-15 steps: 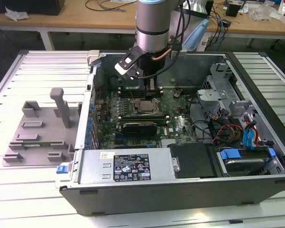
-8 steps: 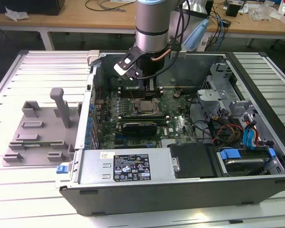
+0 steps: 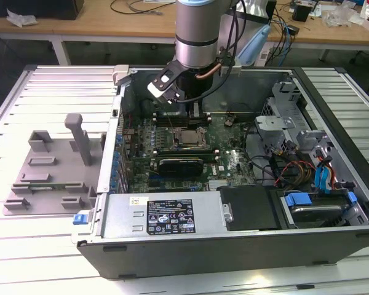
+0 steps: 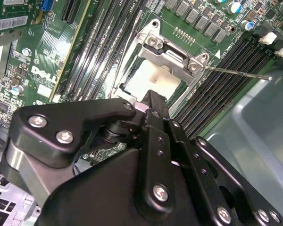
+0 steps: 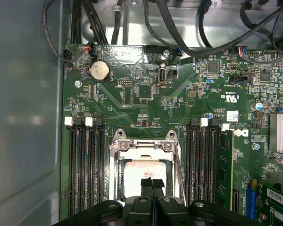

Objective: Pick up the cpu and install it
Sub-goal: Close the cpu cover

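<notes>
The cpu, a pale silvery square, lies flat inside the metal socket frame on the green motherboard of the open computer case. In both wrist views the cpu fills the frame's opening. My gripper hangs straight over it with its two black fingers pressed together and nothing between them. The tips hover above the cpu. From the second wrist view my gripper hides the socket's near side. A thin latch rod sticks out beside the socket.
Black memory slots flank the socket on both sides. Cables run along the case's right-hand part in the exterior view. A silver power supply and a drive bay with blue parts fill the case's front. Grey fixture blocks stand on the slatted table at the exterior view's left.
</notes>
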Available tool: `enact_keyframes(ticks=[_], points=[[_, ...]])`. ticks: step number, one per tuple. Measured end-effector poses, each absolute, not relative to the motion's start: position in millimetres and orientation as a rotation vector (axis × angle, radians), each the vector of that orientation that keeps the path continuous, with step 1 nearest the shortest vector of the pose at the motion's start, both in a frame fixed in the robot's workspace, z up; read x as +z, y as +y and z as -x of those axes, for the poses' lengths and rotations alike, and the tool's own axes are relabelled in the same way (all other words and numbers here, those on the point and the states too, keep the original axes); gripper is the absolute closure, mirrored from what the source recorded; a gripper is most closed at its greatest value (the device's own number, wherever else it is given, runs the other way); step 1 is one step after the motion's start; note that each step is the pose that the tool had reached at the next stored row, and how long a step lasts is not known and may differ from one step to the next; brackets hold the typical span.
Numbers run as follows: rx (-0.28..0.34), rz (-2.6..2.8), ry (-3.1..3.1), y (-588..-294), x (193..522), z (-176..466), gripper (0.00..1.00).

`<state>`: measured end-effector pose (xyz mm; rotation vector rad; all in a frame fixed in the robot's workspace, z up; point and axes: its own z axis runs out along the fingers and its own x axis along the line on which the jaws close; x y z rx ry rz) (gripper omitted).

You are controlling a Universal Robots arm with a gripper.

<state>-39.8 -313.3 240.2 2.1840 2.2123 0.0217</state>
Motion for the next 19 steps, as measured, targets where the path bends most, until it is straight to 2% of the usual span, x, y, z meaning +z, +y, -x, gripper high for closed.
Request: enact_keyframes(ticks=[6,19], points=[[0.023,-2.133,2.262,-313.3,240.2,40.0,0.89],[0.033,-1.586,2.679,-313.3,240.0,40.0,0.89]])
